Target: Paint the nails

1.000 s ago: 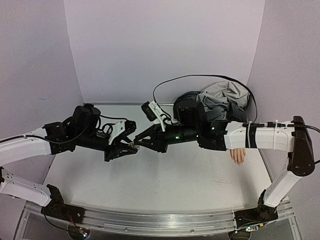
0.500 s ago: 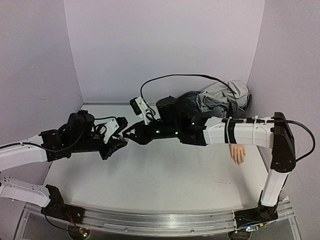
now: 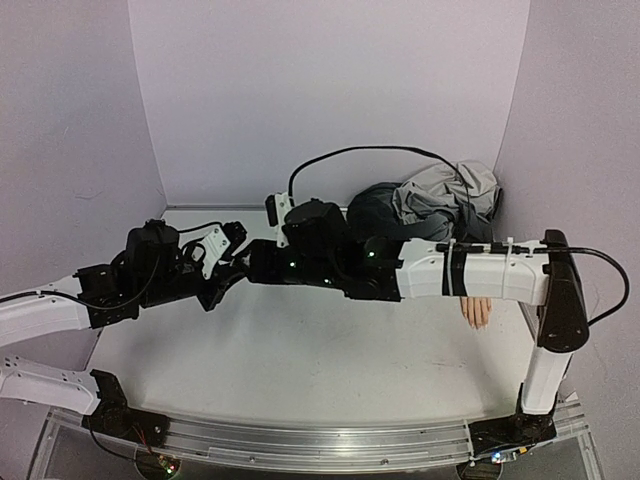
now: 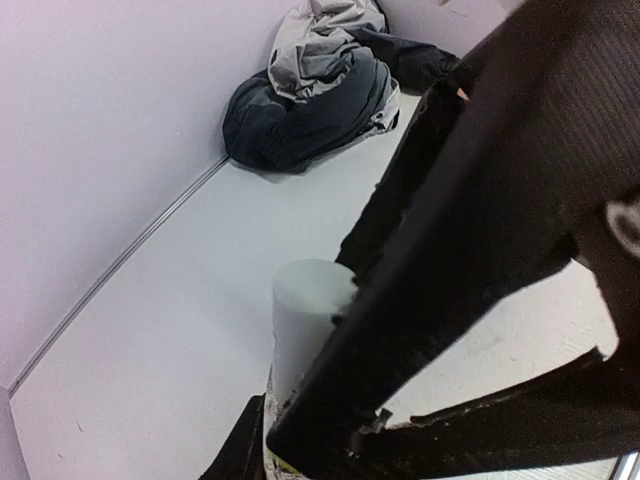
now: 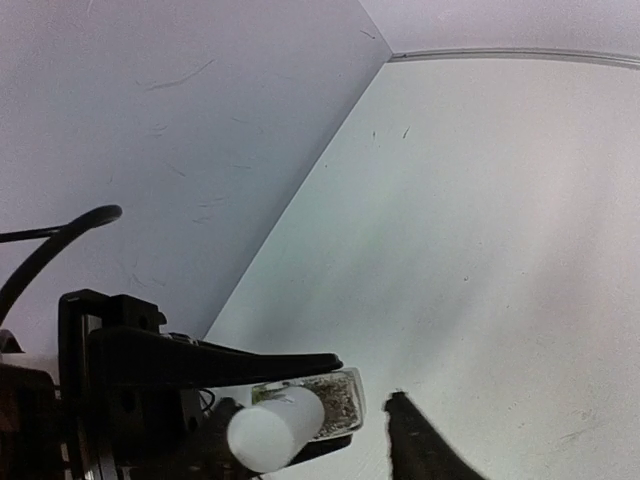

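The pale mannequin hand lies palm down at the right of the table, partly under my right forearm; its nails are too small to make out. Its dark grey sleeve runs back to a heap of jacket. My left gripper is shut on a small clear bottle with a white cap. My right gripper reaches across to the bottle and stands open. One of its fingers is a little apart from the cap in the right wrist view. A black finger crosses in front of the cap in the left wrist view.
The crumpled grey and dark jacket fills the back right corner. Lilac walls close the table on three sides. A black cable loops from the right wrist over the jacket. The right arm spans the table's middle.
Both grippers have shifted left together with the bottle. The right gripper, shut at the bottle a second ago, now has its jaws apart.
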You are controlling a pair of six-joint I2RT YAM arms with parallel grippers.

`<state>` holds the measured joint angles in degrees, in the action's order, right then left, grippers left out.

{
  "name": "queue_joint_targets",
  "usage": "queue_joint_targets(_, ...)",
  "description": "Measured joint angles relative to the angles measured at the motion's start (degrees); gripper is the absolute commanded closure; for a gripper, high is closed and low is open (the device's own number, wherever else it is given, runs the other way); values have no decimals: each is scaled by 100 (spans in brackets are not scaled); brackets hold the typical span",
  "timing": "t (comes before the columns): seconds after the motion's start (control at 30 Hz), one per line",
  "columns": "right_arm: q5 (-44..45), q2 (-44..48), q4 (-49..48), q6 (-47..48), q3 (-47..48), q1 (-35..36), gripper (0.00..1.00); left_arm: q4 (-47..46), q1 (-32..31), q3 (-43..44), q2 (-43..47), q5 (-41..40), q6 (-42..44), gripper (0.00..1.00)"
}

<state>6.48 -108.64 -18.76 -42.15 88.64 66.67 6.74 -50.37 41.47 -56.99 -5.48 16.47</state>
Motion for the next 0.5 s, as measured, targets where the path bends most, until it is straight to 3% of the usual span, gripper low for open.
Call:
queue_joint_targets(0.13, -332, 498, 7, 396, -509, -264, 14, -332, -61, 11, -85, -33, 0, 100)
queue_joint_targets(0.27, -1029, 1174, 76, 1027, -1185, -774, 3, -444, 83, 15, -179, 4, -103, 100)
queue_joint_targets(0.4, -1862, 1589, 15, 1768, -1578, -1198, 2, -452, 356, 63, -236, 656, -334, 100)
queue_joint_targets(0.5, -2605, 1641, -50, 2387, -1611, -1237, 8, -455, 542, 212, -372, 1777, -533, 100)
